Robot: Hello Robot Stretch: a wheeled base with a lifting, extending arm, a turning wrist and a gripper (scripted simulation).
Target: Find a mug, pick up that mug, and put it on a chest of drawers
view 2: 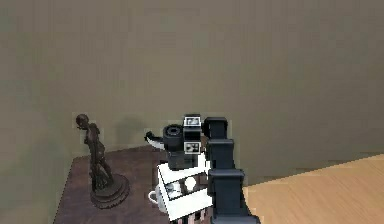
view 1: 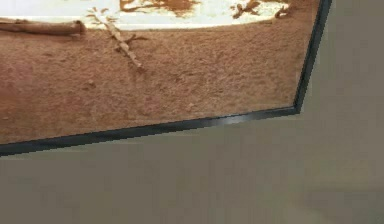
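Robot claw (view 2: pixel 155 138), its grip impossible to tell, at a dark wooden top (view 2: pixel 72 202), with a statuette (view 2: pixel 100 165) to the claw's left and a white mug-like shape (view 2: pixel 183 192) just below it; this is probably the pickup step, and the next move calls for lining up on the mug.

A dark wooden top (view 2: pixel 80 185) bears a dark statue (view 2: pixel 99 162) and, beside it, a white object (view 2: pixel 178 192).

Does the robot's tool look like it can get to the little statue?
Probably yes. In the arm side view the tool is just right of the statue on the dark table, and only a white mug-like shape shows between them.
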